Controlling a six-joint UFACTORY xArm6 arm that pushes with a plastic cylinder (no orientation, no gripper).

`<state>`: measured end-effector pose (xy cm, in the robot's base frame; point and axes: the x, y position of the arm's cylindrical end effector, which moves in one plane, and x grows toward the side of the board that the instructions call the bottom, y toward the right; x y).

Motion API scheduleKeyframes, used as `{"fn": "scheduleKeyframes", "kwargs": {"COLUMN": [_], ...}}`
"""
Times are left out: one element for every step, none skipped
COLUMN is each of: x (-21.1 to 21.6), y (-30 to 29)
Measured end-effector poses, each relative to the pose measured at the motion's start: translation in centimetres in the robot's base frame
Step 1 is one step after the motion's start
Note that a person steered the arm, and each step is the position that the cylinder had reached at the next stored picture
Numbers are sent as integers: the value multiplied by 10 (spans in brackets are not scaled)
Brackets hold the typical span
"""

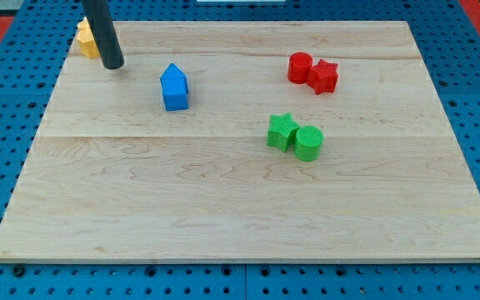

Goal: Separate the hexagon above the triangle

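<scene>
My tip (112,66) rests on the wooden board (223,208) near its top left corner. A yellow block (85,38) lies just up and left of the tip, partly hidden behind the rod, so I cannot make out its shape. A blue block (174,87) with a pointed top, like a little house, lies to the right of the tip and slightly below it, clearly apart from it. I cannot tell whether it is one piece or two pressed together.
A red round block (299,67) touches a red star (324,77) at the upper right. A green star (282,131) touches a green cylinder (309,142) right of the middle. Blue pegboard surrounds the board.
</scene>
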<state>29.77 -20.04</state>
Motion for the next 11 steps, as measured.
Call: {"fn": "scheduleKeyframes", "kwargs": {"x": [0, 13, 25, 25, 24, 22, -4, -52, -60, -55, -50], "y": [-2, -33, -63, -63, -95, -104, -97, -97, -61, 18, 81]}}
